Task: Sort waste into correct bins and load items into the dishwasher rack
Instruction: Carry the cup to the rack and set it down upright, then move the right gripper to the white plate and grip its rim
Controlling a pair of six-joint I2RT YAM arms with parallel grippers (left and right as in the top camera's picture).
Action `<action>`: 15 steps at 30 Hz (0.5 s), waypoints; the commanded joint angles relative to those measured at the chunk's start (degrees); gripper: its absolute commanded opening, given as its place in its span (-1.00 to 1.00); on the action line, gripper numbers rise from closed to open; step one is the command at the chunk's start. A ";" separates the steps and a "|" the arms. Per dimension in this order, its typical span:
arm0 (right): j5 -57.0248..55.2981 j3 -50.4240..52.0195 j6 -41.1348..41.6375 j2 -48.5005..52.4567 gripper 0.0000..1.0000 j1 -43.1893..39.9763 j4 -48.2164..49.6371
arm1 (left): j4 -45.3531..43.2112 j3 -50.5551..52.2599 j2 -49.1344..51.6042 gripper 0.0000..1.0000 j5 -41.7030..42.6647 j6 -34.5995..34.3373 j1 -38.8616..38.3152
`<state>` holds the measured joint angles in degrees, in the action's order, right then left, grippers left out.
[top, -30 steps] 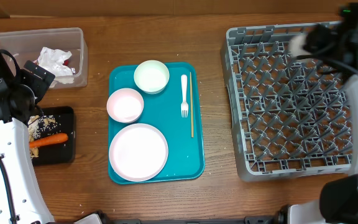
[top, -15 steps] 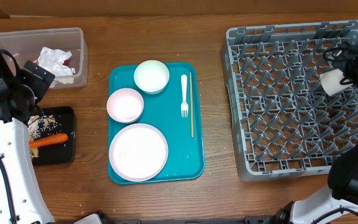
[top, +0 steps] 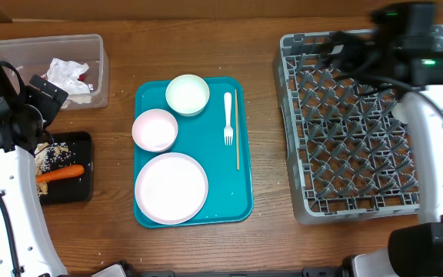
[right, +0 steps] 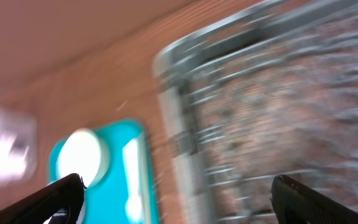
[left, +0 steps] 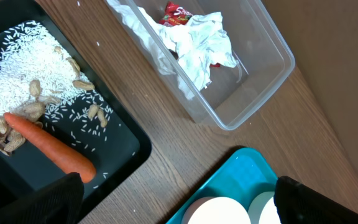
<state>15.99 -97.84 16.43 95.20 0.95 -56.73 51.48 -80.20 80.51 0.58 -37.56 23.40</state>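
The carrot (left: 48, 152) lies in the black tray (left: 117, 149) and napkins (left: 194, 46) in the clear tub (left: 260, 81), sorted by kind, while the plate (top: 171, 187) waits on the teal tray (top: 206, 131) beside the rack (top: 352, 138), since both jaws are open wide and hold nothing.

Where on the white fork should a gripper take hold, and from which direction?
Grip the fork by its straight handle, coming straight down from above and closing across its width. It lies flat on the teal tray, tines toward the near edge. The chopsticks lie close beside it, so clearance looks tight.
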 commanded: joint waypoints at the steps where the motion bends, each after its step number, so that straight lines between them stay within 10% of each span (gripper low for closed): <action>1: 3.41 -0.81 -0.26 2.10 1.00 11.43 2.23 | -0.09 -0.20 -0.15 1.00 -0.81 -0.59 0.24; 15: -3.56 -0.81 13.99 23.85 1.00 32.44 19.85 | -0.07 -0.20 -0.15 1.00 -0.79 -0.59 0.24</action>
<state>14.50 -97.89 25.52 116.40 33.15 -39.24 51.51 -80.20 80.51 0.58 -37.56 23.40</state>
